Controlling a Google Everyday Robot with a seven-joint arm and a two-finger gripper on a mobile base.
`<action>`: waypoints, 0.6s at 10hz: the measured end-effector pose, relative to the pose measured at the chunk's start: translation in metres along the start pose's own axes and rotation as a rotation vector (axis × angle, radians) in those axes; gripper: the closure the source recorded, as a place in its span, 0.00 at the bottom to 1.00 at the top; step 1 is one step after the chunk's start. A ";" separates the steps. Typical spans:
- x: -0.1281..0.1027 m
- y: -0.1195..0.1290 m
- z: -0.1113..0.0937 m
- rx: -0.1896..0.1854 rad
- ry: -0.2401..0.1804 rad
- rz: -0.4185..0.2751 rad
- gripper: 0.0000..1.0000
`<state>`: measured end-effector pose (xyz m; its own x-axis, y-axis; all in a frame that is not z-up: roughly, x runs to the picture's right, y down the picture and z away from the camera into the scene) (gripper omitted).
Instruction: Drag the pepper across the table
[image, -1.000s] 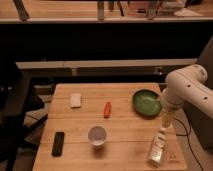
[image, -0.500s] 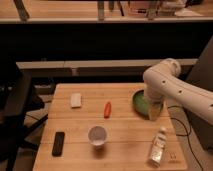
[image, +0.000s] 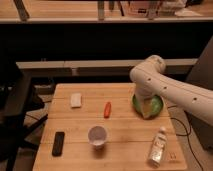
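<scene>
The pepper (image: 107, 109) is a small slim orange-red piece lying near the middle of the wooden plank table (image: 120, 150). My white arm comes in from the right. Its gripper (image: 145, 108) hangs over the green bowl (image: 155, 105) at the table's right side. The gripper is to the right of the pepper, a few hands' widths away, and does not touch it.
A white cup (image: 97, 136) stands in front of the pepper. A white block (image: 76, 100) lies at the back left and a black flat device (image: 58, 143) at the front left. A clear bottle (image: 158, 146) lies at the front right. A dark chair stands left of the table.
The arm has swung left from the table's right edge, over the bottle, to above the green bowl, closer to the pepper. The objects on the table have not moved.
</scene>
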<state>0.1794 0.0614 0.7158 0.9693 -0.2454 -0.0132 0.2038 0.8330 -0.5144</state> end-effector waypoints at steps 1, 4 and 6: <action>-0.006 -0.006 -0.001 0.005 0.009 -0.023 0.20; -0.007 -0.013 0.001 0.012 0.021 -0.072 0.20; -0.021 -0.024 0.001 0.024 0.022 -0.119 0.20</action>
<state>0.1547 0.0468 0.7291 0.9349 -0.3538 0.0276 0.3206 0.8087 -0.4931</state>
